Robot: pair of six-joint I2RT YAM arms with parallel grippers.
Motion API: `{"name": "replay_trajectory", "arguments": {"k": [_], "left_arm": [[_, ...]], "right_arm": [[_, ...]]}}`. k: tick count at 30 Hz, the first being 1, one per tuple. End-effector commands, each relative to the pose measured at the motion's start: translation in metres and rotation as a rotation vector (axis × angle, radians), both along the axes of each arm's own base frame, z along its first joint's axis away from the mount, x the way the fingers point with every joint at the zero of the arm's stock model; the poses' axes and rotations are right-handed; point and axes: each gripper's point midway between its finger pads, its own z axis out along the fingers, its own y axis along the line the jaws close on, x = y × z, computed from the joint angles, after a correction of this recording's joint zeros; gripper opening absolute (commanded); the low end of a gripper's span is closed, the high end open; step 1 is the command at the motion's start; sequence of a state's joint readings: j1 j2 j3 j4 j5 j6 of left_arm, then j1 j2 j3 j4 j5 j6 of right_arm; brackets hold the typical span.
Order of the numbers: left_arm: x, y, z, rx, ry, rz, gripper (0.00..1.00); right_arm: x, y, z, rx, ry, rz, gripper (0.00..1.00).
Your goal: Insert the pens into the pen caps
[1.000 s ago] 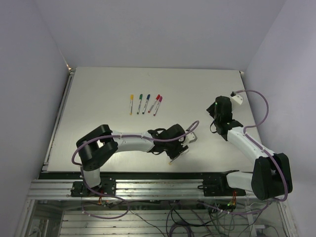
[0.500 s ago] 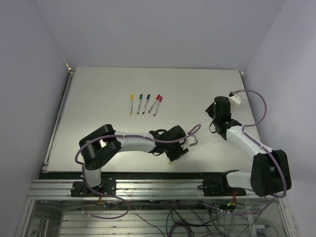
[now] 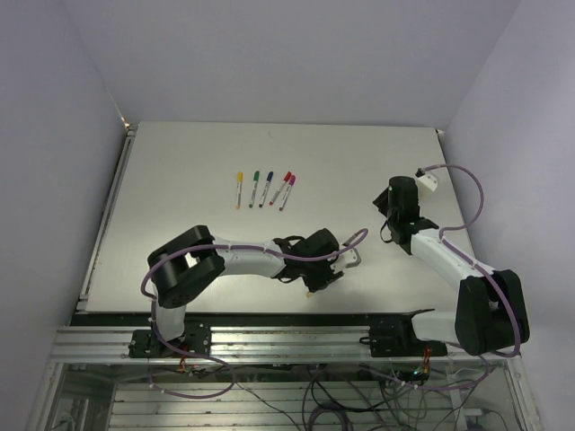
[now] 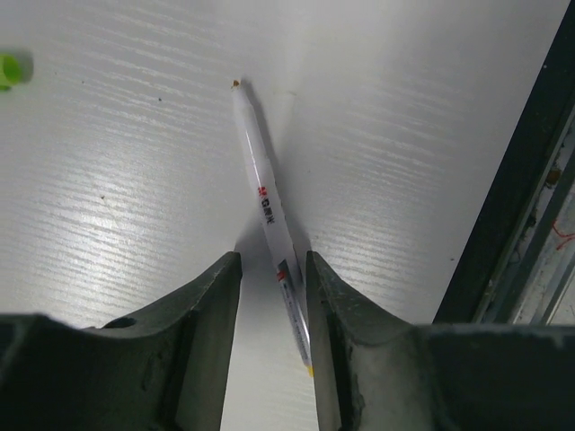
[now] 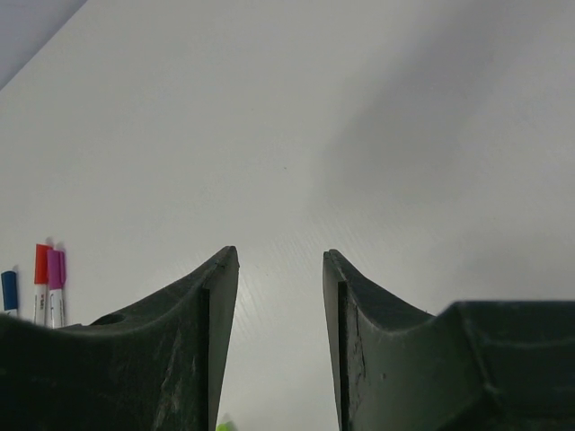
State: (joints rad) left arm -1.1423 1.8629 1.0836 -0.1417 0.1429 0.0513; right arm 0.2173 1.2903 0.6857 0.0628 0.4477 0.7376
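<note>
A white pen with a yellow end lies flat on the table near its front edge. My left gripper is open and low over the pen, one jaw on each side of the barrel; in the top view it sits by the front edge. A light green cap lies apart at the left. Several capped pens lie in a row at mid-table, with yellow, green, blue, red and purple caps. The red and purple ones show in the right wrist view. My right gripper is open and empty above bare table.
The table's dark front edge and rail run close to the right of the pen. The white table spreads left and behind. A bit of light green shows at the bottom of the right wrist view.
My left gripper has shifted a little right and towards the front edge, settling over the pen. The right wrist has moved slightly left and down.
</note>
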Motion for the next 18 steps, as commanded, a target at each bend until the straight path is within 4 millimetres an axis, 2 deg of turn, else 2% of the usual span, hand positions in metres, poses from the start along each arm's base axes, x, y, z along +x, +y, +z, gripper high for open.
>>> {"name": "replay_trajectory", "arguments": {"k": [1, 7, 9, 14, 18], "left_arm": [[-0.021, 0.029, -0.052, 0.149, 0.099, 0.005, 0.43], [-0.026, 0.040, -0.062, 0.206, 0.126, 0.020, 0.15], [-0.026, 0.046, -0.063, 0.226, 0.127, 0.028, 0.09], [-0.021, 0.059, -0.063, 0.247, 0.132, 0.085, 0.07], [0.002, 0.064, -0.059, 0.196, 0.143, 0.233, 0.07]], "right_arm": [[-0.001, -0.004, -0.001, 0.003, -0.005, -0.019, 0.42], [0.001, -0.004, 0.002, 0.002, -0.006, -0.020, 0.42], [0.001, -0.004, 0.003, 0.001, -0.006, -0.018, 0.42], [0.003, -0.001, 0.001, 0.011, -0.003, -0.012, 0.42], [0.008, 0.010, -0.003, 0.022, 0.013, 0.051, 0.38]]}}
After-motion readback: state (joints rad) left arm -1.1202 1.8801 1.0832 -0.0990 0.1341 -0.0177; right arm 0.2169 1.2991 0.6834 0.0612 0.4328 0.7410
